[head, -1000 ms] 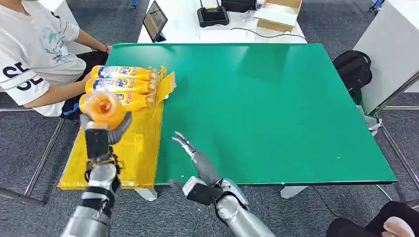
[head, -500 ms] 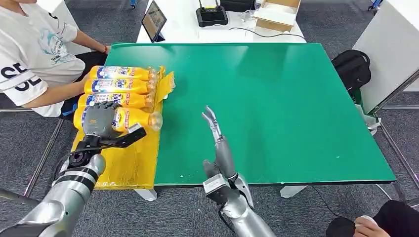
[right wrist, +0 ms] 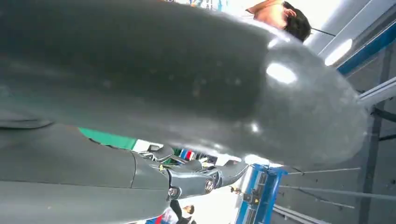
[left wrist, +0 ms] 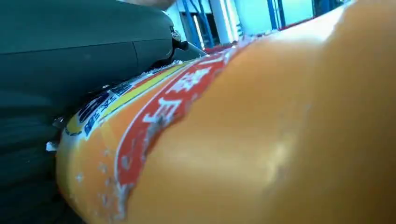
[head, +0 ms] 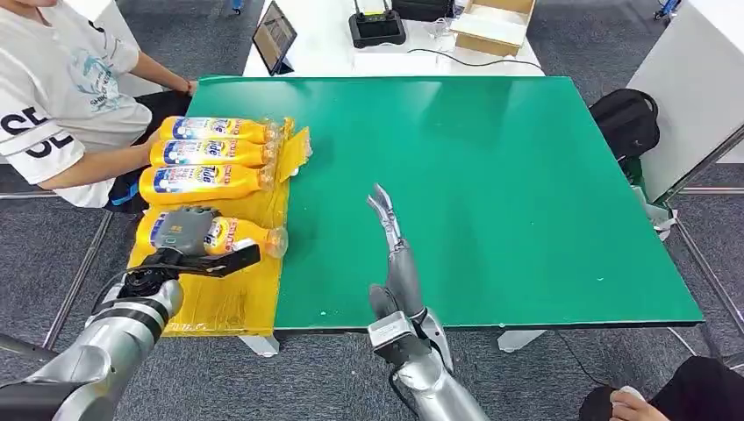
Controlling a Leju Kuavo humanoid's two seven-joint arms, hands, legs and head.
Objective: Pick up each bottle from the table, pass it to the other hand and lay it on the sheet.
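Four orange bottles lie side by side on the yellow sheet (head: 237, 289) at the table's left edge. The nearest bottle (head: 241, 235) lies on the sheet with its cap toward the green table, and my left hand (head: 186, 232) holds it, fingers over its labelled body. In the left wrist view this bottle (left wrist: 261, 135) sits right against the dark fingers (left wrist: 70, 60). The other three bottles (head: 211, 153) lie farther back. My right hand (head: 392, 241) is open, fingers stretched out over the green table, holding nothing; its thumb (right wrist: 187, 79) looms large in the right wrist view.
A person in a white shirt (head: 61, 96) sits at the far left beside the sheet, with an arm close to the far bottles. The green table (head: 491, 175) stretches to the right. Behind it a white table carries a tablet (head: 275, 37) and a cardboard box (head: 496, 22). A black bag (head: 627, 123) lies right.
My left hand has turned the bottle from end-on in the air to lying flat and lowered it onto the sheet. My right hand has shifted right and stretched its fingers forward.
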